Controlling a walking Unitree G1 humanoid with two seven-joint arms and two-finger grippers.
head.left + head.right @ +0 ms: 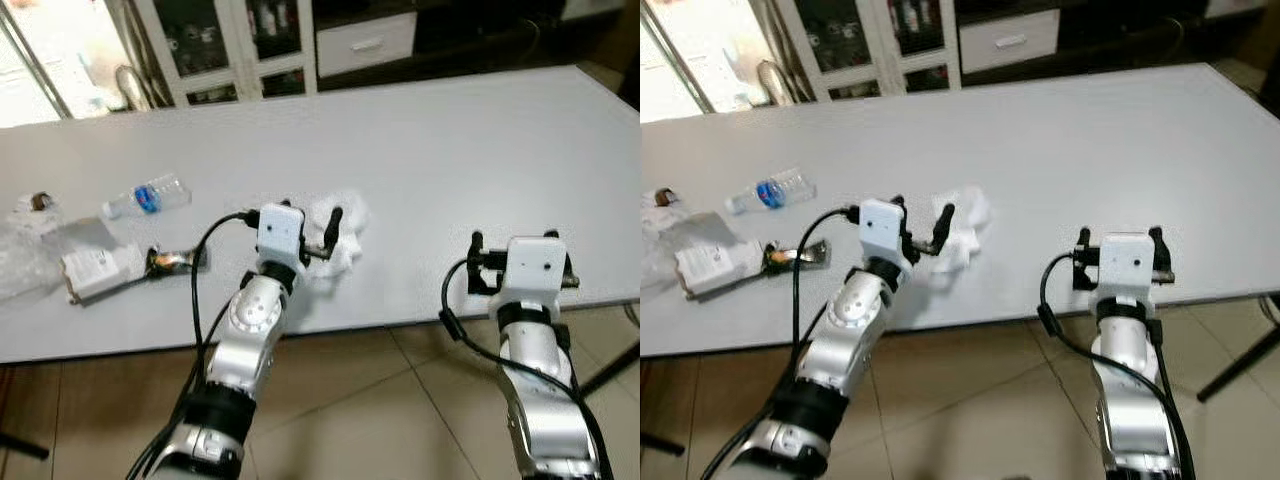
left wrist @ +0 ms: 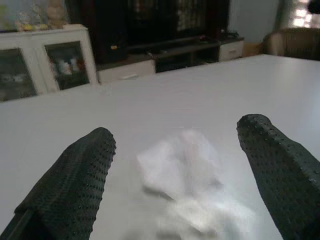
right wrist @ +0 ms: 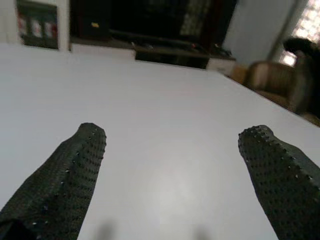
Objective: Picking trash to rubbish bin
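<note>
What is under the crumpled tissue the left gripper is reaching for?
The tissue lies directly on the white table, between the open fingers of the left gripper. Whatever it may cover is hidden by its folds.

The head's two eyes look forward and down from above, sharing the white table (image 1: 450,140). Each wrist camera skims low toward twelve o'clock; the left one sits close on the crumpled tissue (image 2: 185,170).
</note>
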